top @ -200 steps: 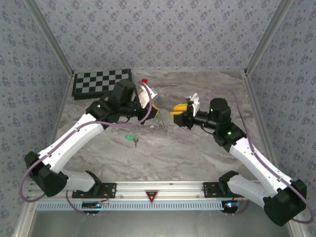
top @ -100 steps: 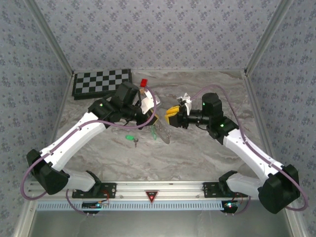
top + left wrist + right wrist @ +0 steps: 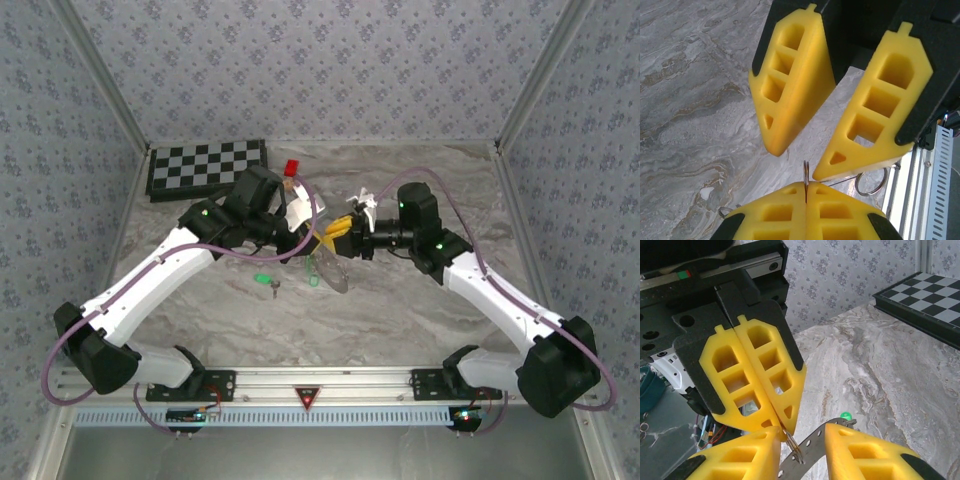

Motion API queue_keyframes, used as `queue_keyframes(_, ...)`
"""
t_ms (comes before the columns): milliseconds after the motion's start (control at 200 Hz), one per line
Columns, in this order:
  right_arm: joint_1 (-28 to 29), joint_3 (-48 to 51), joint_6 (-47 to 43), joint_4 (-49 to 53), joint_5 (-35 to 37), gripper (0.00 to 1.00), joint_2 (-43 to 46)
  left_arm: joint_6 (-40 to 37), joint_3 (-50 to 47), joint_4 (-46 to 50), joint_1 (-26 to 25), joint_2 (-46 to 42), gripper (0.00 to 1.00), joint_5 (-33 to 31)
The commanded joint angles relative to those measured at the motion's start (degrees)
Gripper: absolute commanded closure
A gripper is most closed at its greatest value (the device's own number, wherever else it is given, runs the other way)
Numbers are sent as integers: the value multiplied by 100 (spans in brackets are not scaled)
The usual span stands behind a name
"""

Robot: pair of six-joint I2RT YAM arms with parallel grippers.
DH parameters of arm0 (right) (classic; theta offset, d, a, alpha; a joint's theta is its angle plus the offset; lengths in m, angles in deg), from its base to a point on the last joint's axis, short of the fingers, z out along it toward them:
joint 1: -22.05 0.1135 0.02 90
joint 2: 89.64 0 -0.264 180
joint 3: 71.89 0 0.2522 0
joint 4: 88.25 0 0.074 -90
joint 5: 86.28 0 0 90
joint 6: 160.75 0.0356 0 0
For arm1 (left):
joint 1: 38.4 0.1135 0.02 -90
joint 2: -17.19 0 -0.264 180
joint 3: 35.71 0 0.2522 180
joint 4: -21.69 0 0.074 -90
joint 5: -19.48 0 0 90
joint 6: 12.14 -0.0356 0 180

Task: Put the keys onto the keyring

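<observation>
My left gripper (image 3: 806, 186) is shut on the edge of a thin metal ring (image 3: 805, 172), part of the keyring. A grey perforated band (image 3: 810, 455) of the keyring hangs from it, a pale loop (image 3: 336, 273) seen from above. My right gripper (image 3: 802, 432) is open, its fingers astride the ring and band, tip to tip with the left gripper (image 3: 782, 427). From above, the left gripper (image 3: 318, 243) and the right gripper (image 3: 333, 238) meet mid-table. One green-headed key (image 3: 263, 280) lies on the table. Another green head (image 3: 845, 416) shows beside the band; I cannot tell whether it is attached.
A chessboard (image 3: 205, 167) lies at the back left, with a small red block (image 3: 292, 167) next to it. Small loose wire rings (image 3: 871, 182) hang near the left fingers. The arm rail (image 3: 320, 385) runs along the near edge.
The right gripper has moved left up to the left gripper and its jaws have narrowed around the ring. The left gripper stays shut, holding the keyring aloft.
</observation>
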Motion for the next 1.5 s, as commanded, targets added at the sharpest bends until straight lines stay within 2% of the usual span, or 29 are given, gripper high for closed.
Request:
queue_keyframes(0,-53,-13,44,-161,-294,71,-35,-76,175,-158,-24,-197,100,203)
queue_keyframes(195,-10,-7,-27,-114,-448,70,-101,-66,175,-166,-26,-207,100,268)
queue_keyframes(515,8,93,-26,-174,-518,75,-146,-40,175,-177,-30,-185,100,305)
queue_keyframes(625,33,72,-42,-171,-587,81,-197,-37,187,-185,-28,-184,100,320)
queue_keyframes(760,49,70,-78,-127,-654,83,-251,-16,172,-201,-25,-209,100,361)
queue_keyframes(895,77,99,-96,-126,-703,80,-255,-13,159,-235,-19,-215,100,364)
queue_keyframes(989,86,129,-92,-153,-783,88,-262,-7,151,-245,-18,-211,100,373)
queue_keyframes(1064,87,129,-96,-161,-816,100,-255,11,140,-255,-14,-210,100,382)
queue_keyframes(1274,28,211,17,-313,-713,100,-169,55,123,-290,8,-224,100,382)
queue_keyframes(1294,7,241,73,-395,-705,100,-148,59,116,-291,10,-224,98,375)
queue_keyframes(1354,-84,377,302,-707,-691,100,-93,111,105,-291,37,-246,84,360)
queue_keyframes(1499,-434,763,1087,-1803,-654,100,35,414,-19,-676,172,-387,75,338)
